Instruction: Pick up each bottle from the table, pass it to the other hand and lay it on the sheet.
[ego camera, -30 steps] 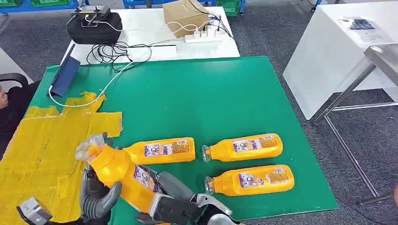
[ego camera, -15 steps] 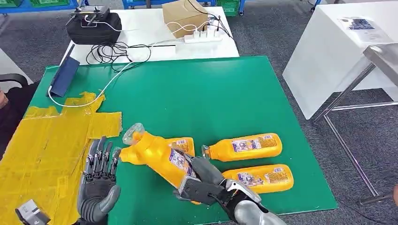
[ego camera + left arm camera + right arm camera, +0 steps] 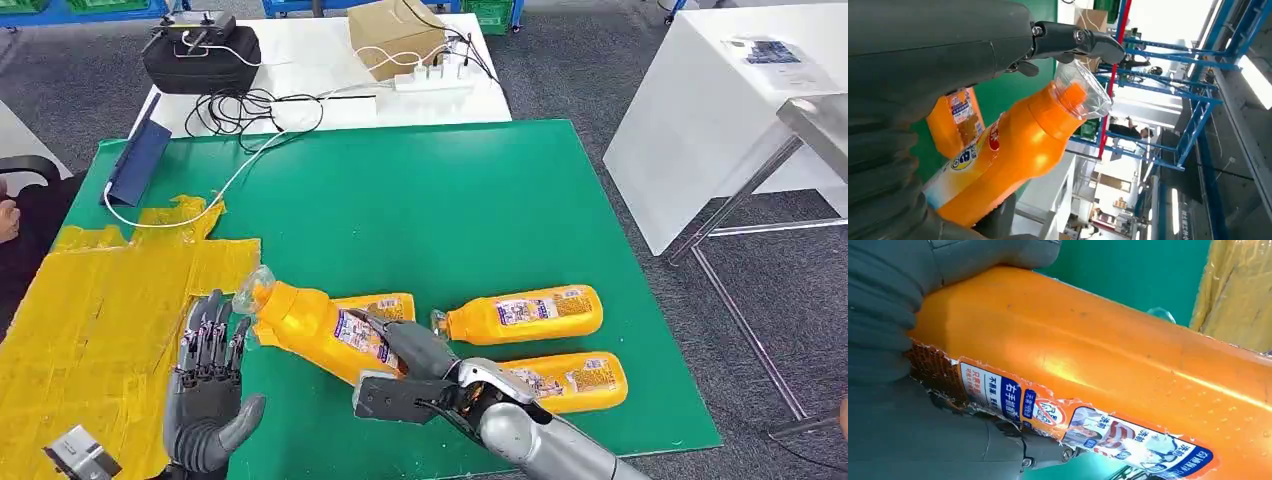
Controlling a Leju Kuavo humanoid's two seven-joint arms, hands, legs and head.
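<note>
My right hand (image 3: pixel 418 378) grips an orange bottle (image 3: pixel 318 328) by its lower body, above the green mat and tilted. Its clear cap (image 3: pixel 253 288) points toward the yellow sheet (image 3: pixel 90 320). Close up, the right hand (image 3: pixel 903 405) wraps the labelled bottle (image 3: pixel 1128 375). My left hand (image 3: pixel 208 390) stands open beside the cap, fingers spread upward and holding nothing. From the left wrist, the bottle (image 3: pixel 1013 150) lies just beyond the left hand's fingers (image 3: pixel 1073 40). Three more orange bottles lie on the mat: one (image 3: pixel 390 305) behind the held one, two others (image 3: pixel 520 313) (image 3: pixel 580 375) to the right.
The green mat (image 3: pixel 420 200) covers the table. A blue folder (image 3: pixel 138 160) and a white cable (image 3: pixel 230 180) lie at its far left. Behind stand a black bag (image 3: pixel 200 55), a cardboard box (image 3: pixel 395 35) and a power strip (image 3: pixel 432 78). A white table (image 3: pixel 700 110) is on the right.
The bottle, a second ago at the left hand's thumb, has swung right in the right hand's grip. The left hand has stayed open. The cap has since dipped back toward its fingertips.
</note>
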